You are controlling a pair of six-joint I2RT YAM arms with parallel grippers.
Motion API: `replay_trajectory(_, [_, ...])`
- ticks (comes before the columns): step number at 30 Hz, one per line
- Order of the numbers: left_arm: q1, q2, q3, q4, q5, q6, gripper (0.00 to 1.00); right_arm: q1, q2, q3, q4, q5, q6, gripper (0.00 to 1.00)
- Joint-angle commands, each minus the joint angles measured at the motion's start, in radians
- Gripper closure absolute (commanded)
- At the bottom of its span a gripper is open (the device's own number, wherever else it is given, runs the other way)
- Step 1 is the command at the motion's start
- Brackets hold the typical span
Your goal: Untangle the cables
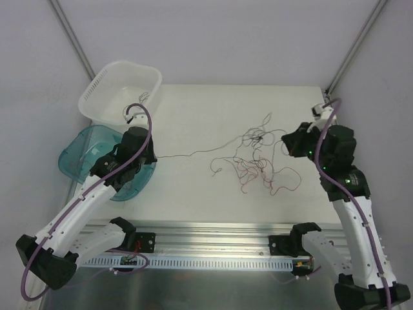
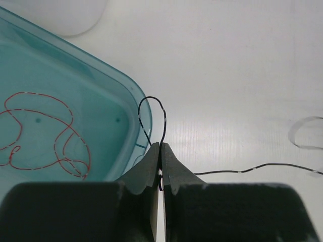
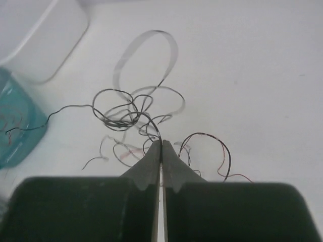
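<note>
Landmark = teal bin (image 1: 72, 158), far left on the table (image 1: 193, 116). Inside it: one red wire (image 2: 45, 131) lying loose & alone, so at least one strand looks sorted already. White basket (image 1: 119, 90) sits just behind the bin; a few thin dark squiggles seem to lie in it, too small to be sure. At the bin's right rim, the left claw (image 2: 160, 147) is pinched tight on a dark wire (image 2: 151, 106), which loops above the tips, then runs off right across the table, away from the bin. Well right of the bin, mid-table: the cables (image 1: 258, 158), a loose sprawl of red + dark strands w/ a denser knot at its back, most not separated. Farthest from the bin, the right claw (image 3: 161, 145) is closed at the sprawl's right side; a dark strand runs into its tips, prob. gripped. Judgement: early-to-mid stage. One dark wire looks ready to be pulled free twd the bin, w/ both ends held; the bulk of the knot is left to do.
</note>
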Motion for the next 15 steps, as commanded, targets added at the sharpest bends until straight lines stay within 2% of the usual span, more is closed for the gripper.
replay_trajectory(1, [0.031, -0.006, 0.061, -0.046, -0.059, 0.063, 1.0, -0.169, -0.032, 0.176, -0.221, 0.076, -0.03, 0.99])
replay_trajectory(6, [0.112, 0.02, 0.136, -0.129, -0.138, 0.083, 1.0, -0.295, -0.019, 0.29, -0.269, 0.149, 0.044, 0.99])
replay_trajectory(11, [0.205, -0.003, 0.196, -0.215, -0.285, 0.118, 1.0, -0.419, 0.04, 0.324, -0.262, 0.08, 0.122, 0.99])
replay_trajectory(15, [0.319, -0.038, 0.263, -0.253, -0.342, 0.179, 1.0, -0.494, 0.084, 0.339, -0.262, 0.039, 0.164, 0.99])
